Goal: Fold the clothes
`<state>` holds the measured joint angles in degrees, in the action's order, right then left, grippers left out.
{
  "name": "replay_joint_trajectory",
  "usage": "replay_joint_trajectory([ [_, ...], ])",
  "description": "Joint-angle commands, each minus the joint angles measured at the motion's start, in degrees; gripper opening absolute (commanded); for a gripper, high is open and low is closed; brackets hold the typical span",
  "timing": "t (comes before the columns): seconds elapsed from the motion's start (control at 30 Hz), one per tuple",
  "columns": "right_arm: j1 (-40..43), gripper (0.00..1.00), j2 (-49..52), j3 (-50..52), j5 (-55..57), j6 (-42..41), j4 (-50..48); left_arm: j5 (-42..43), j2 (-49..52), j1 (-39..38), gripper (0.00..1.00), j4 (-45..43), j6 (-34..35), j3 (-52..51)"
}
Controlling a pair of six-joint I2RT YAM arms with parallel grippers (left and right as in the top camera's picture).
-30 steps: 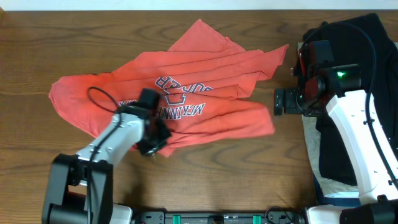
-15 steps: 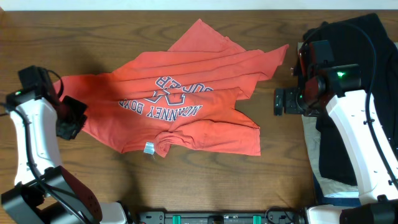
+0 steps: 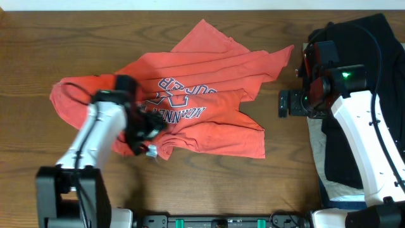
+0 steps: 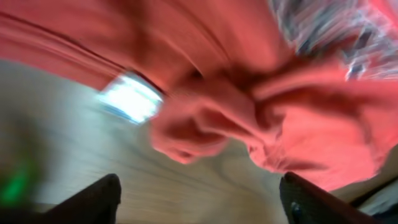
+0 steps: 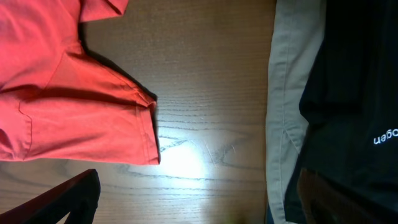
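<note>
Left hand [image 4: 200, 198], fingers [image 4: 96, 198] wide apart, over T-shirt [image 4: 298, 124]

You are looking down on a dark brown wood-grain surface [image 3: 209, 190] that fills nearly the whole overhead view, its grain running left to right. A thin pale strip [image 3: 158, 5] borders its far edge. In the right wrist view, a bright patch of reflected light [image 5: 186, 158] sits on the wood. The left wrist view shows the wood blurred and paler.
</note>
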<state>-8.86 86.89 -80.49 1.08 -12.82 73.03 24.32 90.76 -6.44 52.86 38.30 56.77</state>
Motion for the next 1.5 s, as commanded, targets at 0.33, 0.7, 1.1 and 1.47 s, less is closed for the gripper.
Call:
replay_joint_trajectory([
  [0.33,0.24,0.99,0.39,0.04,0.44,0.22,0.76,-4.5,1.01,-30.45,0.77,-34.69,33.42,-11.78],
  [0.7,0.24,0.99,0.39,0.04,0.42,0.22,1.62,-6.56,13.55,-35.76,0.72,-44.89,44.52,-11.78],
  [1.1,0.24,0.99,0.39,0.04,0.72,0.26,1.53,-7.45,12.22,-24.33,0.06,-33.24,31.06,-11.76],
  [1.47,0.22,0.99,0.48,0.13,1.27,0.15,0.04,-14.95,-11.43,8.76,0.06,-2.43,2.89,-11.76],
])
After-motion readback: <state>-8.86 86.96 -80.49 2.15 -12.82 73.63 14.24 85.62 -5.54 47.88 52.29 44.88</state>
